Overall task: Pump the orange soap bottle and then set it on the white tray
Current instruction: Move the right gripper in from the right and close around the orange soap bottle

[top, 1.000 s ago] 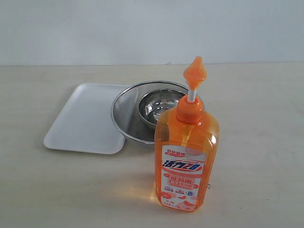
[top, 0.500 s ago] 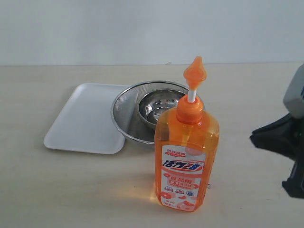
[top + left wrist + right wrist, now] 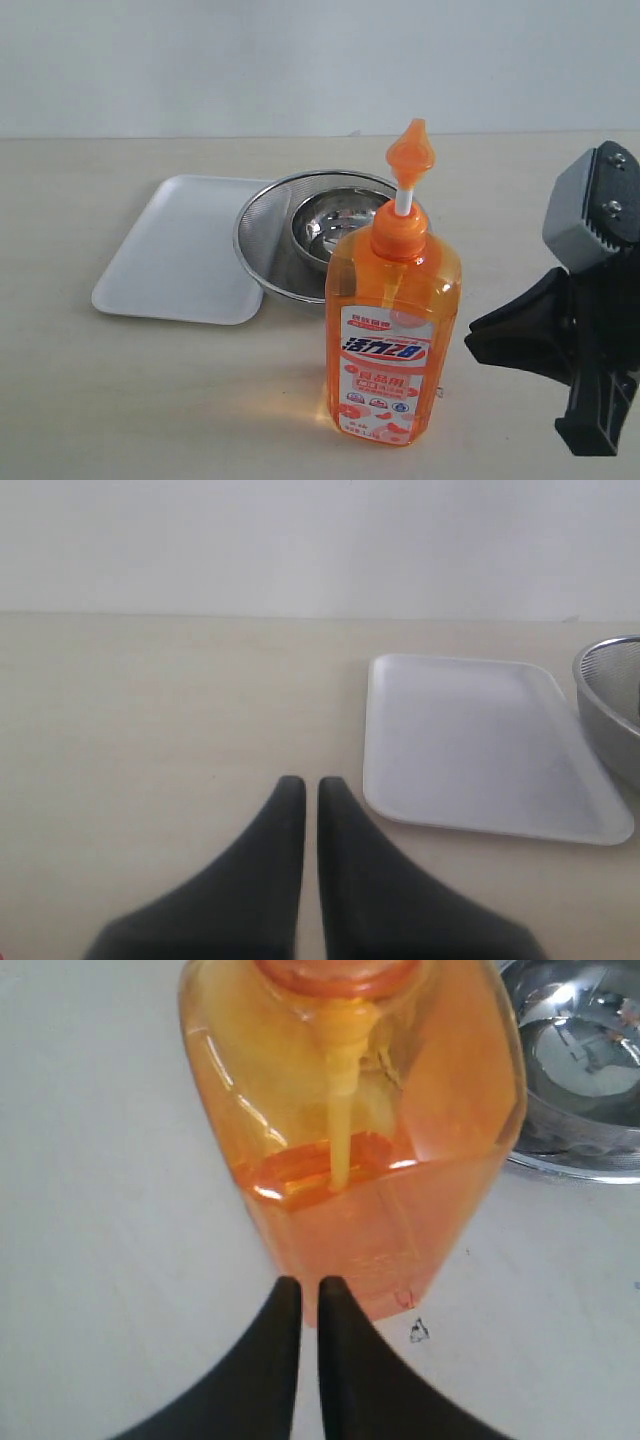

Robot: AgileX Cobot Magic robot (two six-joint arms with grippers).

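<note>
On the desk [image 3: 120, 400], the white tray [image 3: 180, 250] lies just beside a steel strainer [image 3: 262, 240]. The orange soap bottle [image 3: 392, 320] stands upright before the strainer, off the tray. Smooth, tall, likely light and tippy, it seems best gripped mid-body. Right hand [image 3: 472, 340] and left hand [image 3: 302, 785]: all but closed, empty. Only the right wrist view shows the low soap level; only the exterior, the raised pump head [image 3: 410, 155].

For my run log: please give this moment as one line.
phase: before pump | right gripper: shut, beside orange soap bottle | left gripper: shut, apart from white tray | bottle: upright, off tray
</note>
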